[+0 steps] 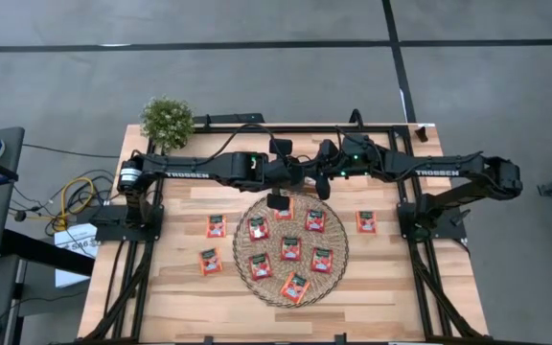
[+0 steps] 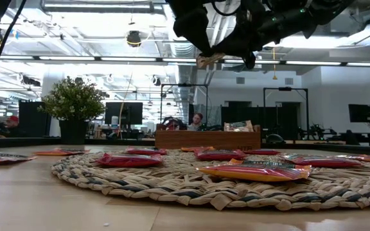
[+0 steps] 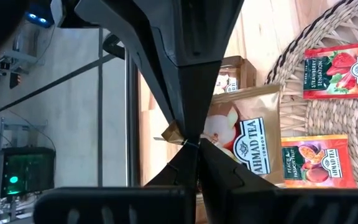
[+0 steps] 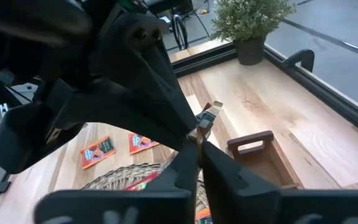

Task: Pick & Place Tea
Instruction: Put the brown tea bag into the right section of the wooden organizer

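Tea sachets [image 1: 290, 247] lie on the round woven mat [image 1: 336, 273] and beside it in the high view, both grippers meeting above its far edge. Low view: a beige sachet [image 2: 209, 59] hangs aloft. Left wrist view: left gripper [image 3: 191, 144] clenched on its corner. Right wrist view: right gripper [image 4: 194, 142] pinching it too, above the wooden tray [image 4: 263, 155].

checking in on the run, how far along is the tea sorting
Done: the wooden tray already holds some sachets. In hand: both end effectors, left and right, pinch one gold sachet above the mat. Left: red-orange sachets on mat and table.
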